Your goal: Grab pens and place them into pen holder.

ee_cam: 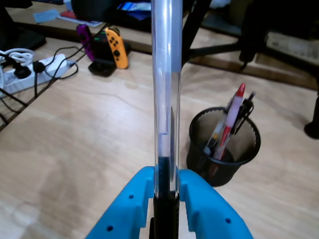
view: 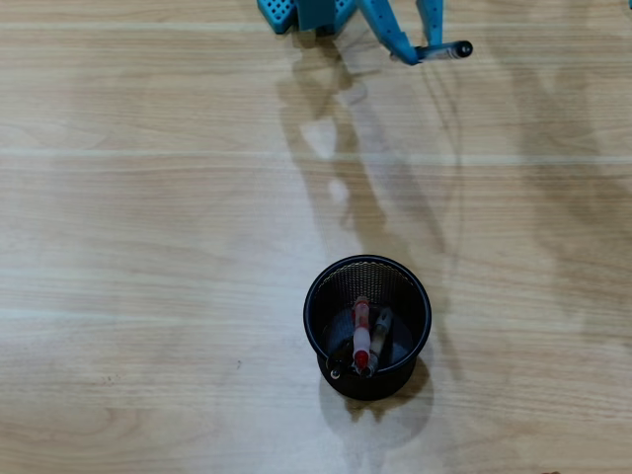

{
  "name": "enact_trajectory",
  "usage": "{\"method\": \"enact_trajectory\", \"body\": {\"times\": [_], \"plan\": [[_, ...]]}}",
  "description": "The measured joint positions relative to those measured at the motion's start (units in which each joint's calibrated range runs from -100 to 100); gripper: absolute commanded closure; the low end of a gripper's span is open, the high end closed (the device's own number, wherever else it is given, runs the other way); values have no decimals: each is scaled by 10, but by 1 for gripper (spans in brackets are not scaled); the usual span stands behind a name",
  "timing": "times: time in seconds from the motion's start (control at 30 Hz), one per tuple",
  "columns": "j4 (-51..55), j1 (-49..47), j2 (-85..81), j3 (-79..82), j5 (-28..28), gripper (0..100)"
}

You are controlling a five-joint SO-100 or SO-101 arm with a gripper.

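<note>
while the blue end effector (ee_cam: 165,199) is clamped tight on the black-and-clear pen (ee_cam: 164,99), gripping it at the dark grip section with the clear barrel running straight up the wrist view, the job in hand looks like the carry to the pen holder (view: 367,326). in the overhead view the end effector (view: 415,54) sits at the top edge with the pen (view: 446,49) poking out sideways to the right, well apart from the holder, which stands lower down near the middle of the tabletop (view: 148,247).

to do it well, i'd bring the pen over the holder's open mouth with its free end tipped downward, centre it inside the rim, and only then let go, since a pen lying flat would likely bridge the rim or bounce out. three pens already lean in the holder; the red pen (ee_cam: 232,117) and its neighbours stick up above the rim on the side nearer the bottom of the overhead view, so aiming for the emptier part of the opening seems safer.

the tabletop between is bare. in the wrist view a game controller (ee_cam: 112,47) and cables (ee_cam: 30,67) lie at the far edge, well off the route.
</note>
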Motion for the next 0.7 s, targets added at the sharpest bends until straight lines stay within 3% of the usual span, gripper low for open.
{"method": "enact_trajectory", "body": {"times": [0.17, 0.7], "plan": [[-118, 18, 20, 29, 26, 98], [-558, 85, 244, 47, 29, 98]]}}
